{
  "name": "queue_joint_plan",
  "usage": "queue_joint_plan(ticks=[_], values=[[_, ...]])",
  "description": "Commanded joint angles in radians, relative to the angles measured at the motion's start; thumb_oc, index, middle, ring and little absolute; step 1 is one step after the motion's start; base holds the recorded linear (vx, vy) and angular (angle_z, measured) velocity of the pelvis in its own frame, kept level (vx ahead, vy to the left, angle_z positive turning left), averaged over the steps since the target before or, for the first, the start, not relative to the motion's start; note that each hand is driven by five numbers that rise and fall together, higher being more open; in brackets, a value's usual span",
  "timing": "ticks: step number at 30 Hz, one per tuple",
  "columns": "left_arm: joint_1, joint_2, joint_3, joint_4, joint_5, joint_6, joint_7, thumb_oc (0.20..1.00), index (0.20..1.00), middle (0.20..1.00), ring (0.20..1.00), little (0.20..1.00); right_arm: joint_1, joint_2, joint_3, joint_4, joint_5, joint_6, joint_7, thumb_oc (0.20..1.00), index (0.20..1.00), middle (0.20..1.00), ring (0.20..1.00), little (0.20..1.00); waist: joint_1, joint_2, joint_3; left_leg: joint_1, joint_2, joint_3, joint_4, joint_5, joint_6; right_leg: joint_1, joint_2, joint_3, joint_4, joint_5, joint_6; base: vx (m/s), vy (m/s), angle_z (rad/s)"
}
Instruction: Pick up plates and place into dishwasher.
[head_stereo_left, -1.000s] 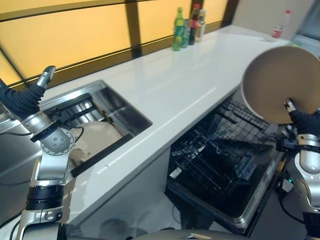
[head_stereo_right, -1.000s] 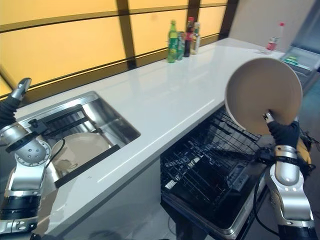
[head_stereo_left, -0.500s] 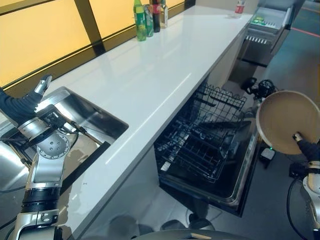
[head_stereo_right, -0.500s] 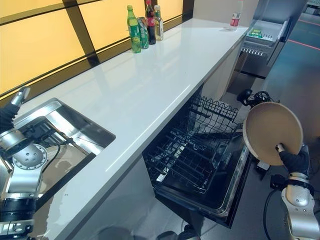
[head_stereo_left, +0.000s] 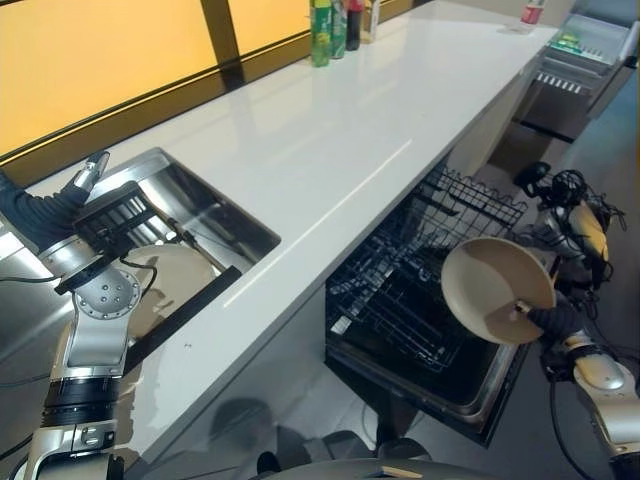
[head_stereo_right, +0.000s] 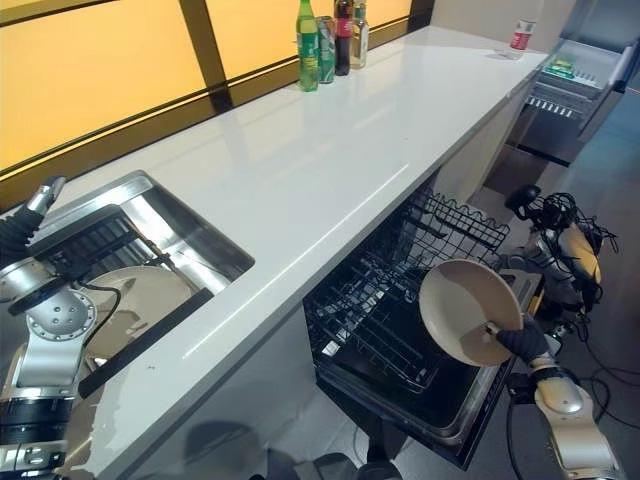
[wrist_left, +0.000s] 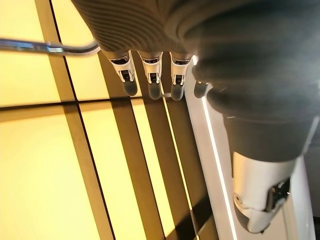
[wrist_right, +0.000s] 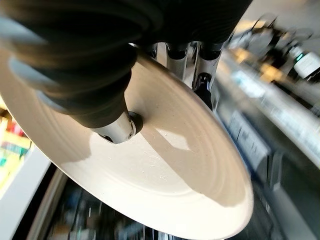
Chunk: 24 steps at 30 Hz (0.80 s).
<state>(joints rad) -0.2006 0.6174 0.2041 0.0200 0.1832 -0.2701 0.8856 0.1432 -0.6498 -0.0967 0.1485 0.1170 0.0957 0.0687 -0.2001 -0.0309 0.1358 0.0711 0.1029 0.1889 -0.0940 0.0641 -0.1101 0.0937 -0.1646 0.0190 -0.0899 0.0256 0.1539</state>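
Right robot hand (head_stereo_left: 553, 322) pinches plate (head_stereo_left: 492, 288) above dishwasher rack (head_stereo_left: 420, 290).

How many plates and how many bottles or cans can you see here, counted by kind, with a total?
Plates: 2, one pinched in the right hand over the dishwasher rack, one in the sink.
Bottles: 4, three by the window, one at the counter's far end.
Cans: 1.
Total: 7.
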Motion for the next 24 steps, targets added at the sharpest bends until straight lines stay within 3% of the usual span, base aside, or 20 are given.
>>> queue_joint_plan(ticks=[1, 9, 17, 24], values=[[-0.094, 0.08, -0.026, 0.032, 0.046, -0.022, 0.004, 1.0, 1.0, 1.0, 1.0, 1.0, -0.137, -0.087, 0.036, 0.055, -0.051, -0.029, 0.011, 0.2, 0.2, 0.2, 0.2, 0.2, 0.047, 0.009, -0.009, -0.018, 0.019, -0.048, 0.014, -0.067, 0.011, -0.107, -0.002, -0.017, 0.07, 0.02, 0.028, -0.07, -0.028, 0.2], [-0.135, 0.114, -0.046, 0.037, 0.034, -0.016, 0.021, 1.0, 1.0, 1.0, 1.0, 1.0, -0.182, -0.094, 0.15, 0.107, -0.105, -0.016, 0.069, 0.2, 0.2, 0.2, 0.2, 0.2, 0.065, 0.021, 0.028, -0.048, 0.016, -0.071, 0.015, -0.052, 0.008, -0.121, -0.01, -0.031, 0.081, 0.016, 0.024, -0.04, -0.007, 0.12], [-0.129, 0.077, -0.063, 0.036, 0.07, -0.023, 0.034, 1.0, 1.0, 1.0, 1.0, 1.0, -0.187, -0.041, 0.26, 0.142, -0.133, -0.033, 0.109, 0.2, 0.2, 0.2, 0.2, 0.2, 0.069, 0.041, 0.035, -0.049, 0.008, -0.083, 0.016, -0.051, 0.01, -0.123, -0.022, -0.029, 0.093, 0.007, 0.026, 0.01, 0.034, 0.05], [-0.139, 0.064, -0.075, 0.034, 0.077, -0.013, 0.036, 1.0, 1.0, 1.0, 1.0, 1.0, -0.17, 0.021, 0.37, 0.155, -0.234, 0.002, 0.133, 0.2, 0.2, 0.2, 0.2, 0.2, 0.068, 0.05, 0.042, -0.047, 0.005, -0.083, 0.016, -0.052, 0.012, -0.121, -0.027, -0.021, 0.103, -0.003, 0.029, -0.01, 0.032, 0.0]])
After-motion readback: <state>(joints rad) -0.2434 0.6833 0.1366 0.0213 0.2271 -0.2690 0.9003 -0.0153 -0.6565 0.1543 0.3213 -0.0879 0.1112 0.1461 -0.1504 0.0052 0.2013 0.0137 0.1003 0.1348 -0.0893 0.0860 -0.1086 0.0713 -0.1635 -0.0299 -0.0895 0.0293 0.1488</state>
